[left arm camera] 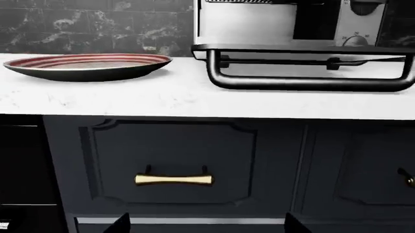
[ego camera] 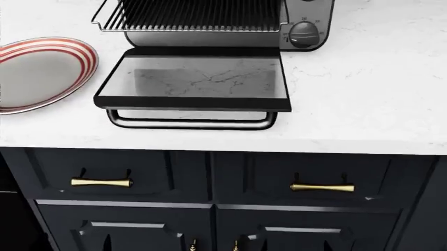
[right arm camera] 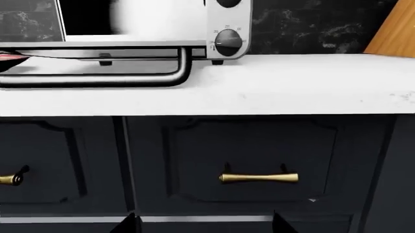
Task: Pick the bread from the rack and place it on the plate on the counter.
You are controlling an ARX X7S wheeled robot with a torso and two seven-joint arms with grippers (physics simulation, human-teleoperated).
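Only the dark tips of the left gripper (left arm camera: 204,224) show at the edge of its wrist view, standing well apart with nothing between them, so its fingers look spread and empty; the right gripper (right arm camera: 202,222) shows the same pair of separated tips, likewise holding nothing. Both hang low in front of the navy cabinets (ego camera: 209,204), level with the brass handles (ego camera: 102,182), which suggests the arms are parked below the counter (ego camera: 363,94) and have not yet begun a reach. Above them the toaster oven (ego camera: 300,21) stands on the marble with its glass door (ego camera: 196,78) folded flat toward the robot, its handle bar (ego camera: 192,123) near the counter's front edge; that open door is why the rack (ego camera: 192,15) can slide out over it. The rack is drawn partly forward, but the bread itself is not visible in any view: it probably sits farther back on the bars, beyond the head view's upper edge, though I cannot confirm that. The plate (ego camera: 35,73) lies empty on the counter just beside the door, on the robot's left, making the left arm the likelier carrier.
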